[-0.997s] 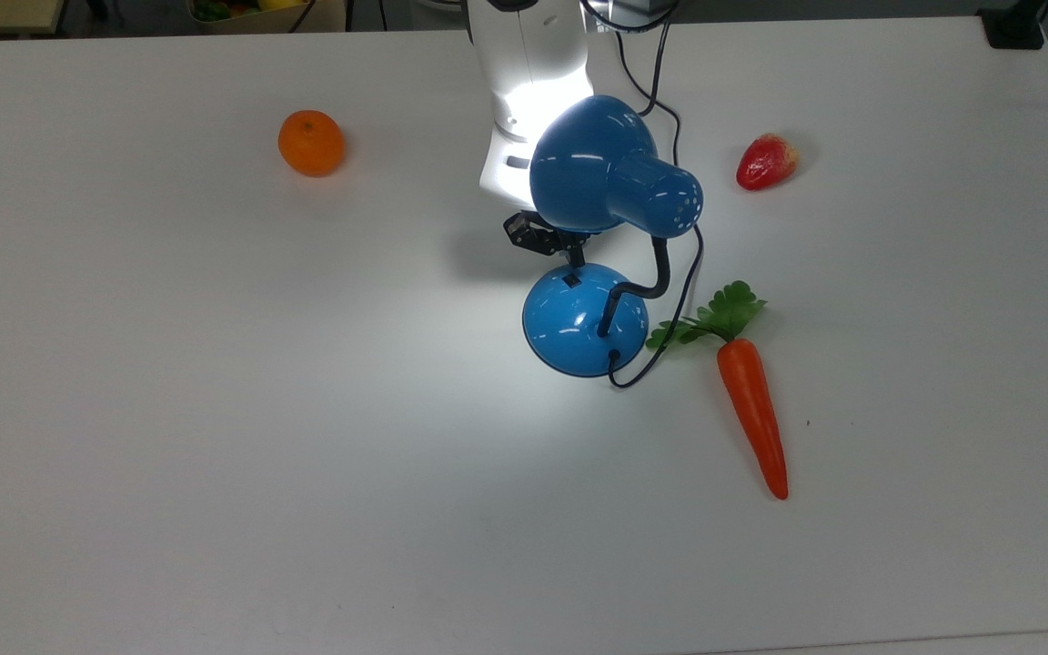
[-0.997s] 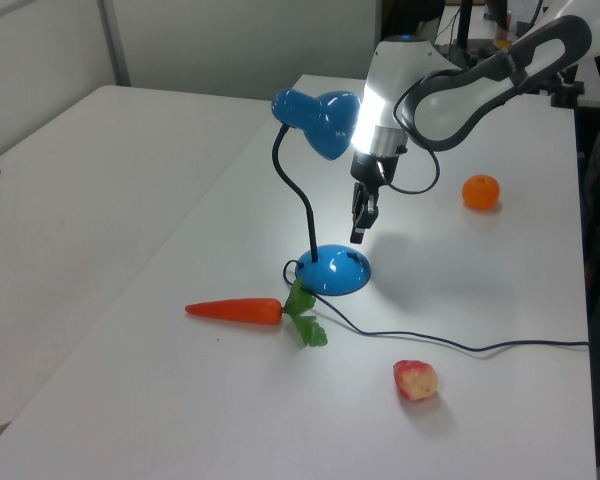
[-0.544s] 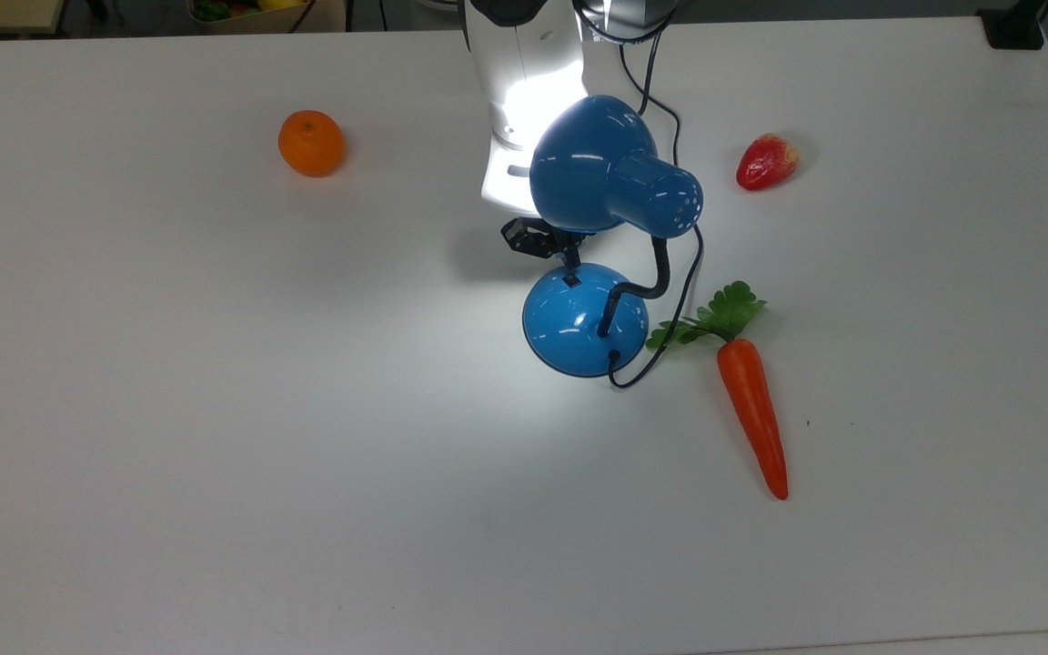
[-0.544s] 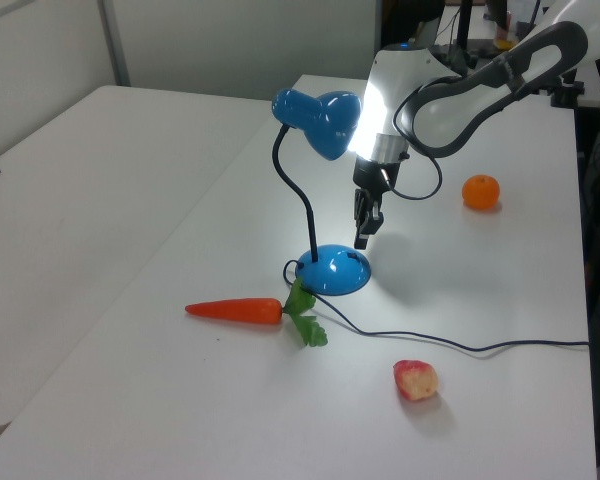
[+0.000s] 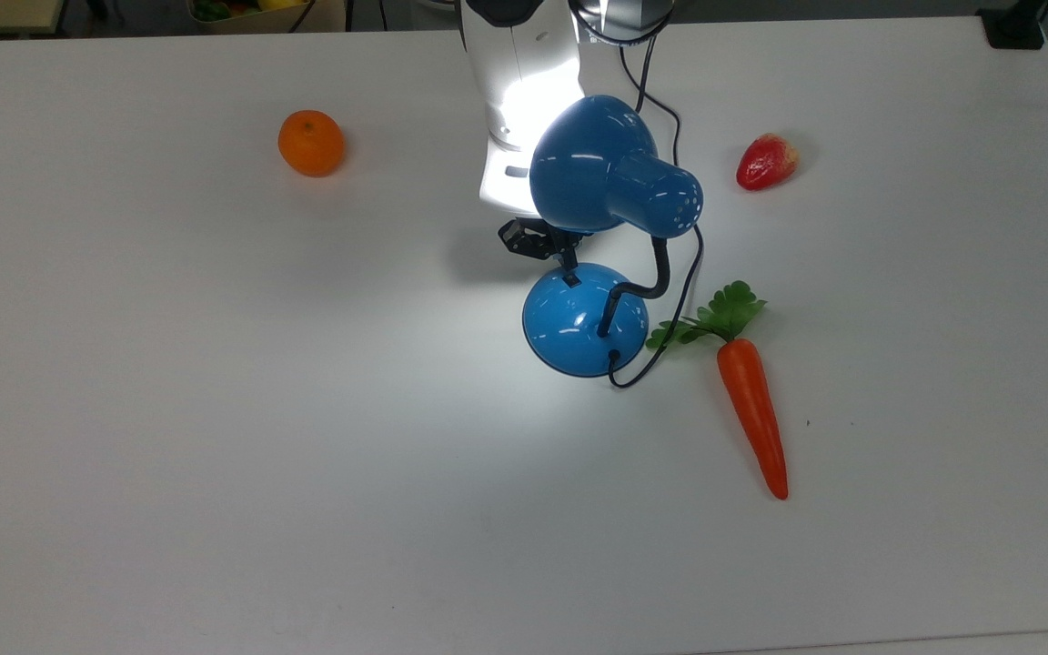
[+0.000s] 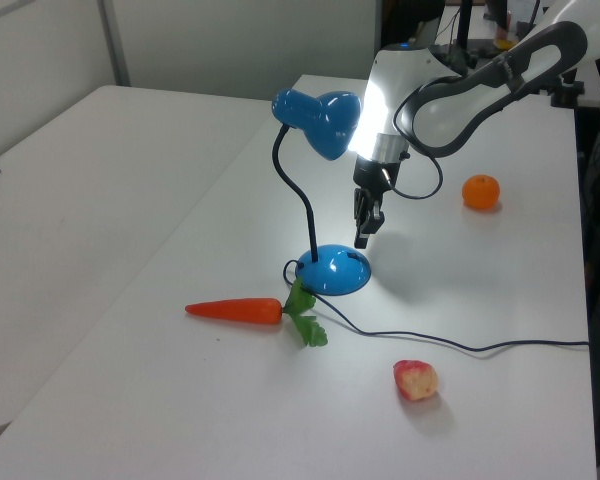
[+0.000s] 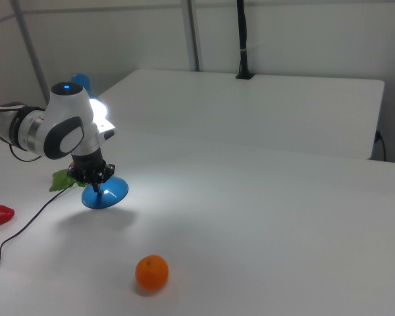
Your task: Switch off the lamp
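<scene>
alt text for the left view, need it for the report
A white robot arm holds its gripper just above the round base of a lit blue desk lamp on a white table. A toy carrot lies beside the base, a strawberry nearer the camera by the cord, an orange farther back.

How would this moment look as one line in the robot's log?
task: turn off lamp | lamp: lit | tool: just above base switch | nearby: carrot, orange, strawberry

orange | strawberry | carrot, leafy top up in top view | white table
</scene>
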Available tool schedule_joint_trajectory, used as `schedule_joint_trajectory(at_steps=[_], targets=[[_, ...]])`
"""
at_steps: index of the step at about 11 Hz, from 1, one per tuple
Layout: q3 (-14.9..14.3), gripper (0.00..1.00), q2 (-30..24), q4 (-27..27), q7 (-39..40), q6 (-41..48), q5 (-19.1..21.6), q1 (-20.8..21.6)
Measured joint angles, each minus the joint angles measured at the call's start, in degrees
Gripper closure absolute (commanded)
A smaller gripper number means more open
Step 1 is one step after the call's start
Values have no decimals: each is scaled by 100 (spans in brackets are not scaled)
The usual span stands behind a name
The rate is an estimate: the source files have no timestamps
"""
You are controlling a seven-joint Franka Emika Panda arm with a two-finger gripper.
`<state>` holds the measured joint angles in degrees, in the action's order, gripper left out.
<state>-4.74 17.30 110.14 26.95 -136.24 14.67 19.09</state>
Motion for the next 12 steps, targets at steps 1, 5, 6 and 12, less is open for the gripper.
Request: schedule_joint_trajectory(at_steps=[1,5,6,12], targets=[[0,100,2,70,3,-242,0,-1],[1,100,14,326,84,-756,0,0],[1,100,15,337,91,-756,0,1],[2,100,13,410,150,-766,0,8]])
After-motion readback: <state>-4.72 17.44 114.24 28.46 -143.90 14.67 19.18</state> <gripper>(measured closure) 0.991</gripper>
